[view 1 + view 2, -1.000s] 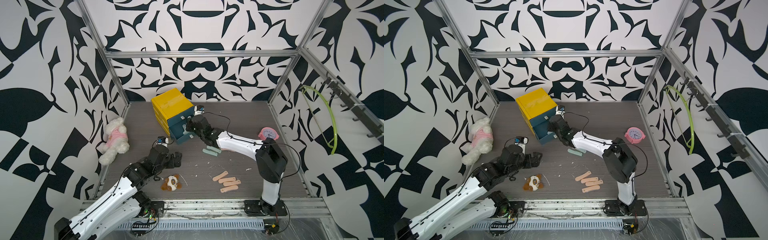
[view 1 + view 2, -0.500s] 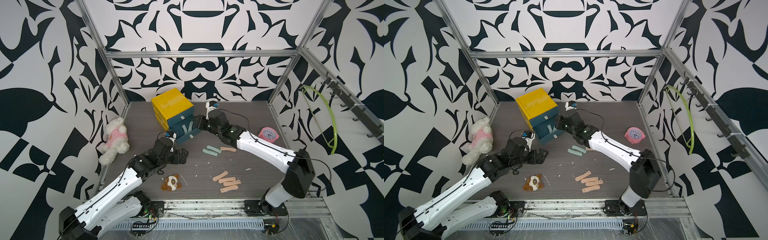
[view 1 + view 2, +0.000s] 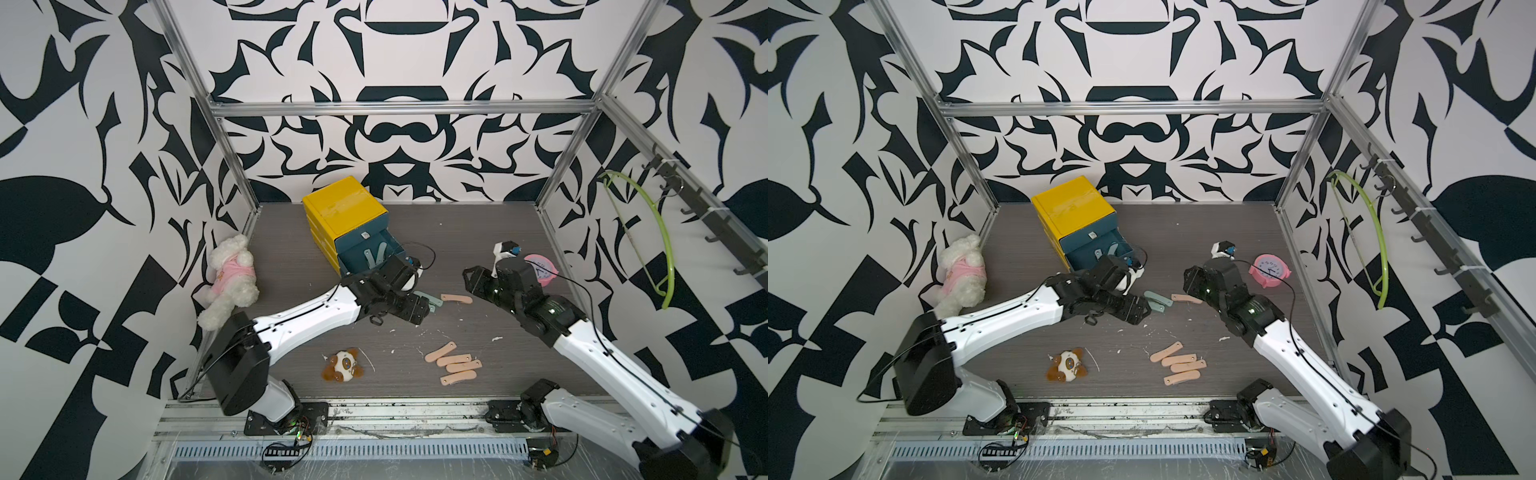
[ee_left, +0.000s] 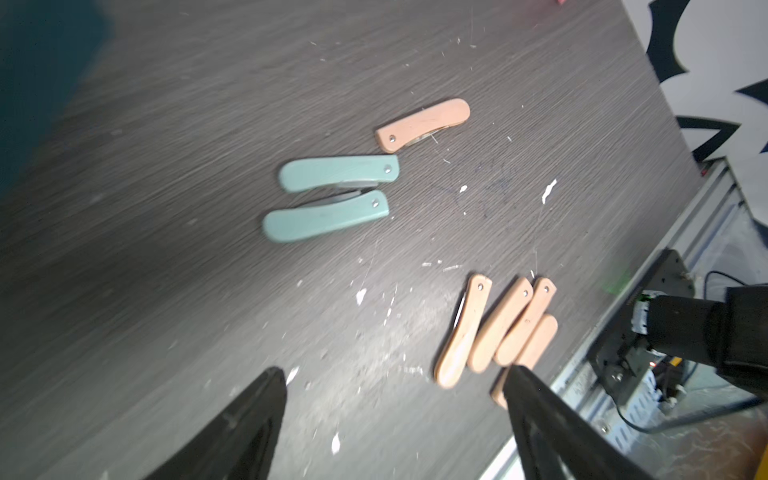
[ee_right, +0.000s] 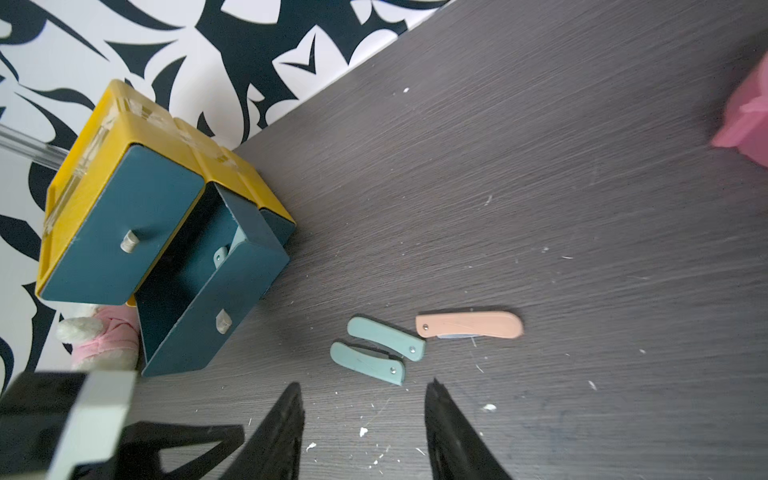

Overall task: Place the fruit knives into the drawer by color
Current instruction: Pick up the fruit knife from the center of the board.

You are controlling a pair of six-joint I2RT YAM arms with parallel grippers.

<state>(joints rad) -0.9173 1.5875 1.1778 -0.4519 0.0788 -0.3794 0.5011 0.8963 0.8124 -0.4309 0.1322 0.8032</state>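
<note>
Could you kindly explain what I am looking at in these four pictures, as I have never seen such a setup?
These are two white robot arms, the left arm and the right arm, mounted at the near edge of the table. Two pictures look down on the whole scene and are nearly identical; the other two come from a camera on each wrist, looking past that arm's fingers. On it: a yellow drawer box, its open drawer holding teal knives; two loose teal knives beside one peach knife; a cluster of peach knives; a white plush dog; a small plush toy; a pink clock. The left fingers and the right fingers stand open, holding nothing.
</note>
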